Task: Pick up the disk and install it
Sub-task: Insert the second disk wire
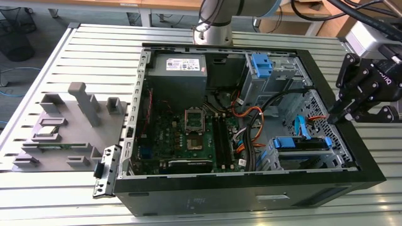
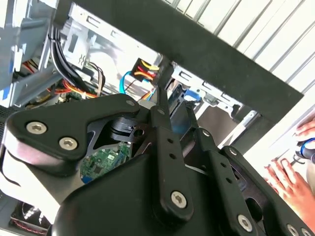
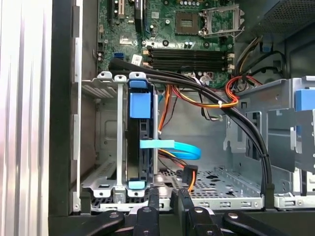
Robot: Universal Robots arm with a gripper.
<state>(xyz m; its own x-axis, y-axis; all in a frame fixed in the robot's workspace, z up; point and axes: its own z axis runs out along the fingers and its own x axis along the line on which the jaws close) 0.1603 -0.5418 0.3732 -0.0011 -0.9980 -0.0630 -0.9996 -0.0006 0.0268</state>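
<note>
Disk upright between cage walls

Black gripper over open computer case, hand nearby.

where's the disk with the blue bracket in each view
Exterior view: the disk sits in the drive cage at the case's corner on the exterior view's right, below the hand.
First wrist view: it stands edge-on in the metal cage, just beyond the hand.
Second wrist view: I can't make it out with certainty.
Shared landmark: the light blue cable beside the disk.
</note>
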